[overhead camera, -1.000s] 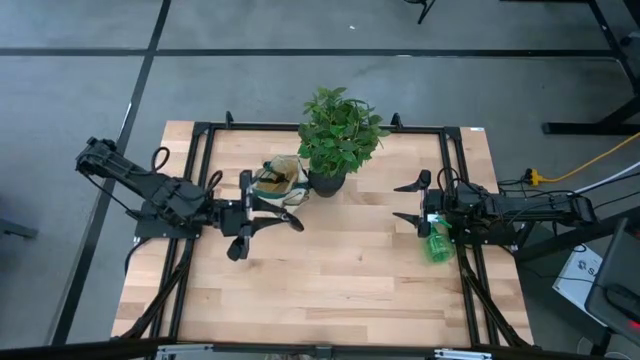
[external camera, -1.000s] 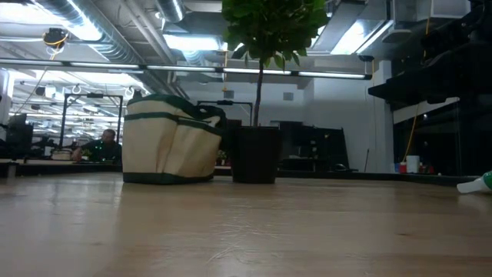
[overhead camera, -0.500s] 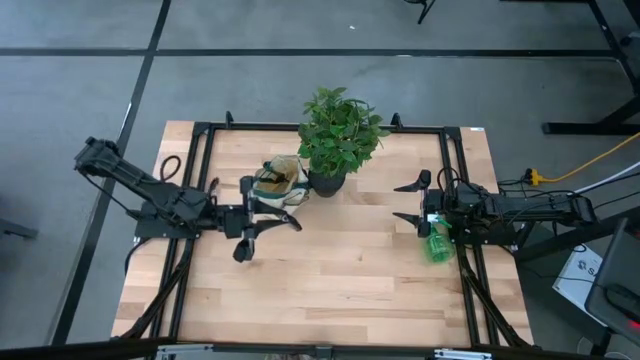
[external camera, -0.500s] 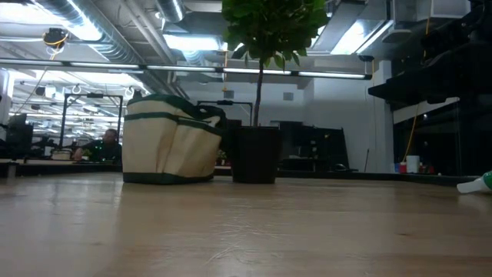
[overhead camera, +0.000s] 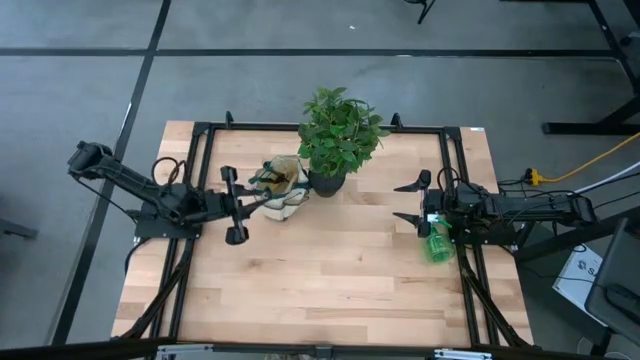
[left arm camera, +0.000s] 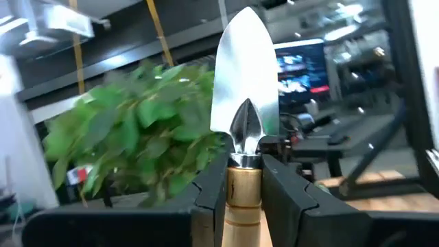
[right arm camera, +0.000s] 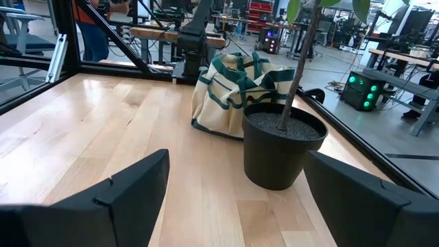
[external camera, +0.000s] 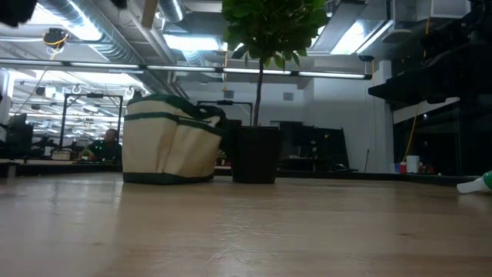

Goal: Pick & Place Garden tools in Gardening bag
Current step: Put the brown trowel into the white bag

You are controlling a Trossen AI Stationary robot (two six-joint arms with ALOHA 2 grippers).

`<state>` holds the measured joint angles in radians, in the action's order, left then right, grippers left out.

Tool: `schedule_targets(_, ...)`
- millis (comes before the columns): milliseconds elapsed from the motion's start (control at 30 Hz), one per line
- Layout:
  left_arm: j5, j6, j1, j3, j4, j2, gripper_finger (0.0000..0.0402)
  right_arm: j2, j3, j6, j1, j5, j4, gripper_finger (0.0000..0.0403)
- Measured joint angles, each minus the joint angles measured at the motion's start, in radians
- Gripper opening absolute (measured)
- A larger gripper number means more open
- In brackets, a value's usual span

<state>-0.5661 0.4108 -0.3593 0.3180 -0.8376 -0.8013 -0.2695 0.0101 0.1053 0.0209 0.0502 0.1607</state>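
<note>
Left gripper [overhead camera: 229, 204]: left of centre in the high view; I see its fingers [left arm camera: 209, 199] pinching the wooden handle of the trowel [left arm camera: 245, 86], as the left wrist view shows.

Trowel axis: in the left wrist view the blade points straight out past the fingertips, along the gripper's own line; in the high view I read the pale shaft [overhead camera: 262, 201] as running rightward from the gripper toward the bag.

Gardening bag [overhead camera: 281, 182]: just right of the left gripper in the high view, a little toward the upper side; it stands upright on the table [overhead camera: 330, 280], its mouth facing up, touching or just beside the black pot of the potted plant [overhead camera: 338, 135] at centre.

Deciding relation: I judge the bag to lie ahead of the trowel tip, so the left arm is the nearer one by far; whether the tip is already over the mouth I cannot tell.

Spray bottle [overhead camera: 437, 245]: lying on the table at the right of the high view, well apart from the bag.

Right gripper [overhead camera: 412, 201]: right of centre, spread wide and holding nothing, beside the bottle; this arm waits.
</note>
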Motion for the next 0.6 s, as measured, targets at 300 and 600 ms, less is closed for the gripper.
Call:
schedule_targets(300, -0.154, -0.215, 0.183, -0.068, -0.022, -0.006, 0.0066, 0.000, 0.000, 0.000, 0.000, 0.000, 0.000, 0.0341)
schedule_targets(600, -0.172, -0.335, 0.370, -0.069, -0.014, -0.046, 0.0066, 0.000, 0.000, 0.000, 0.000, 0.000, 0.000, 0.0341)
